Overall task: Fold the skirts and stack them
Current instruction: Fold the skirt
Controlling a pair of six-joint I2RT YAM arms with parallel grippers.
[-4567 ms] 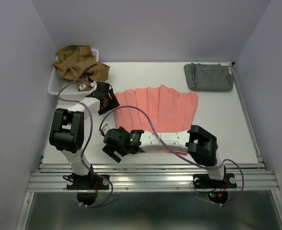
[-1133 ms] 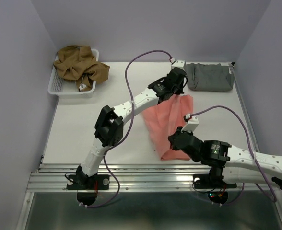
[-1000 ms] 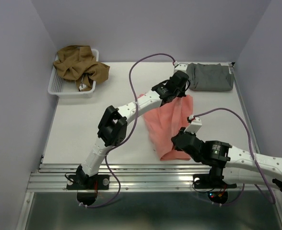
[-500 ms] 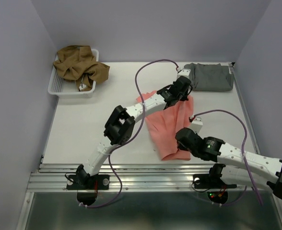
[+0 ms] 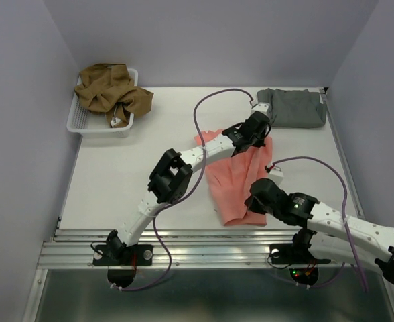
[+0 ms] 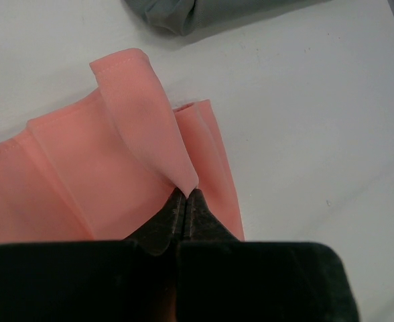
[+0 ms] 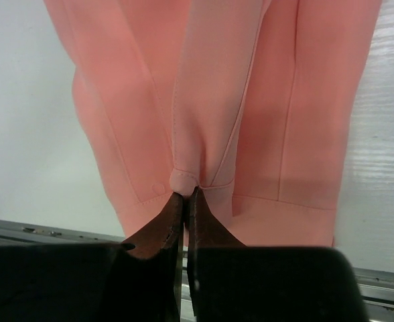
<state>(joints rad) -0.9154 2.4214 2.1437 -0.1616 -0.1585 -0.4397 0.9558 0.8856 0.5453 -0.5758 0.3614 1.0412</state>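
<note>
My left end effector (image 6: 185, 194) is pinched shut on a far corner of the soft salmon-pink cloth skirt (image 5: 232, 181), holding a fold of its hem raised near the folded grey cloth skirt (image 5: 292, 107) at the far right corner of the white counter (image 5: 130, 174). My right end effector (image 7: 185, 192) is clamped tight on the pink skirt's near edge, close to the counter's front rail. The pink skirt lies doubled over right of the counter's middle, and the crumpled olive-brown cloth skirt (image 5: 110, 90) sits in the white plastic mesh basket (image 5: 78, 122) at the far left.
</note>
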